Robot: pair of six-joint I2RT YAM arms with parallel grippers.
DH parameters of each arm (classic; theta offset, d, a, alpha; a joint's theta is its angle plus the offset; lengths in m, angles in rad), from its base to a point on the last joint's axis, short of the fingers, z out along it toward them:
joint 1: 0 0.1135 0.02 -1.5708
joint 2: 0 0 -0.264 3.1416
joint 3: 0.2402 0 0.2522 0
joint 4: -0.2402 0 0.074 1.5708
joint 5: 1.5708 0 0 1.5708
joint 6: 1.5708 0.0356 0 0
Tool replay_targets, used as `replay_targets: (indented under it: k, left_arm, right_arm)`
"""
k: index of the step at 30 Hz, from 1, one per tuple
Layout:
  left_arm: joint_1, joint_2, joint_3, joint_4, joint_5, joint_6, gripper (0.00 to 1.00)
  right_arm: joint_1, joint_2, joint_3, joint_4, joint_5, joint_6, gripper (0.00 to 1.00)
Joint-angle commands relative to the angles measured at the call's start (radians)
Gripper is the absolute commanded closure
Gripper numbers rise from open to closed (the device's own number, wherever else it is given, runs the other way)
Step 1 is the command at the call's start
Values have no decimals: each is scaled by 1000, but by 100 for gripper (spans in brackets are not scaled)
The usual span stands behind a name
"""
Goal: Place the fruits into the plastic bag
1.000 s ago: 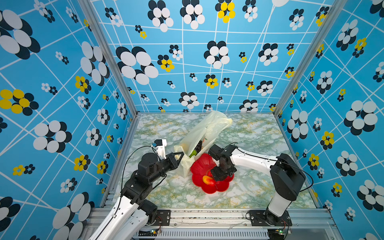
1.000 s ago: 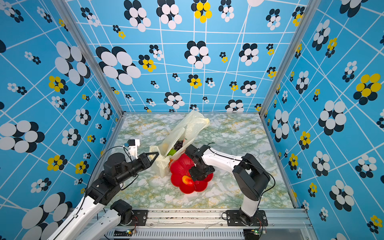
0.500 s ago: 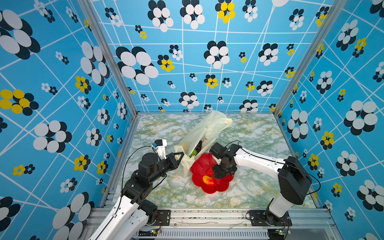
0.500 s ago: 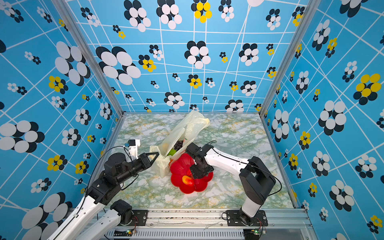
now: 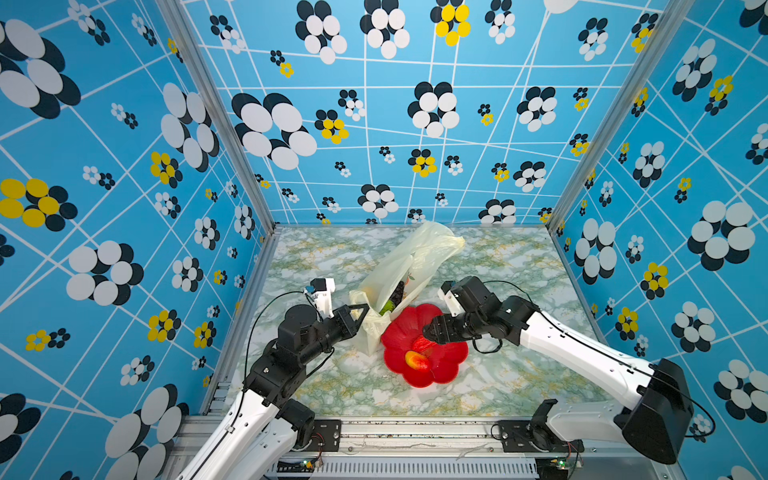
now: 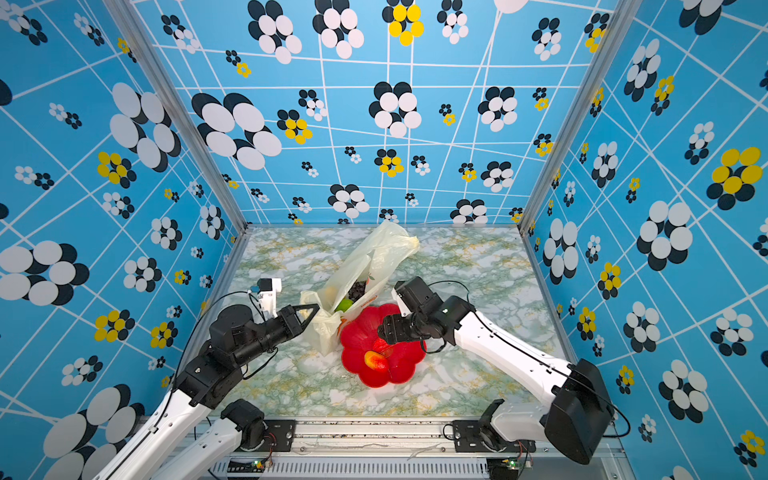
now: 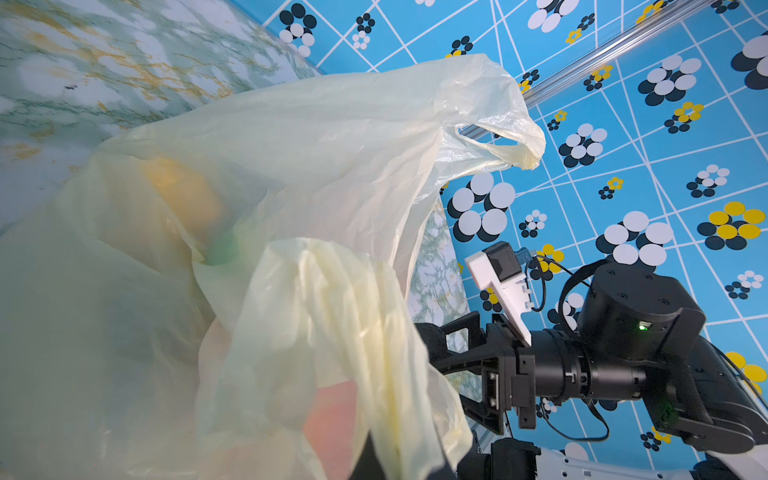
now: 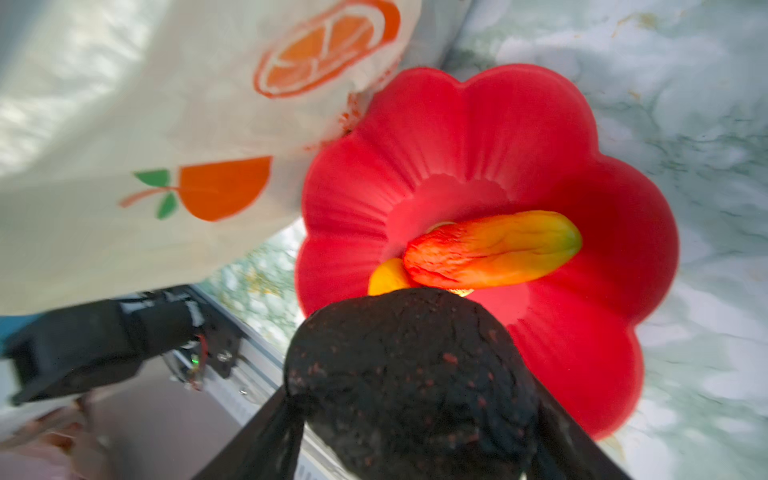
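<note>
So the left gripper [image 5: 362, 312] is pinched tight on the plastic bag [image 5: 419, 257] at its mouth edge, and the bag touches the rim of the red flower plate [image 5: 446, 372]. The right gripper [image 5: 434, 332] clamps a dark avocado [image 8: 411, 374] over the plate, where a mango [image 5: 416, 360] lies. Bare worktop [image 5: 519, 270] shows to the right.

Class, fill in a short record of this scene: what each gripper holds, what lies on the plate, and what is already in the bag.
left gripper: shut on a handle of the plastic bag, whose mouth is open
right gripper: shut on a dark avocado, over the red plate
on plate: a yellow-red mango
in bag: green fruit, dark grape bunch
</note>
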Motion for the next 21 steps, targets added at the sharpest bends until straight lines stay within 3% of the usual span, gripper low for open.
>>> replay_targets:
  k: [1, 5, 9, 15, 21]
  left_arm:
    - [8, 9, 13, 24, 19, 2, 100]
    - [8, 9, 18, 25, 20, -2, 100]
    - [8, 11, 29, 13, 28, 6, 100]
    - [8, 15, 39, 21, 35, 5, 100]
    - [6, -4, 41, 4, 36, 6, 100]
  right_arm:
    - [-16, -74, -84, 291, -137, 175, 35]
    - [-18, -144, -177, 551, -150, 323, 36]
    - [-18, -206, -179, 607, -108, 351, 36]
    - [-21, -151, 39, 347, -59, 169, 36]
    - [-22, 9, 342, -67, 152, -82, 37]
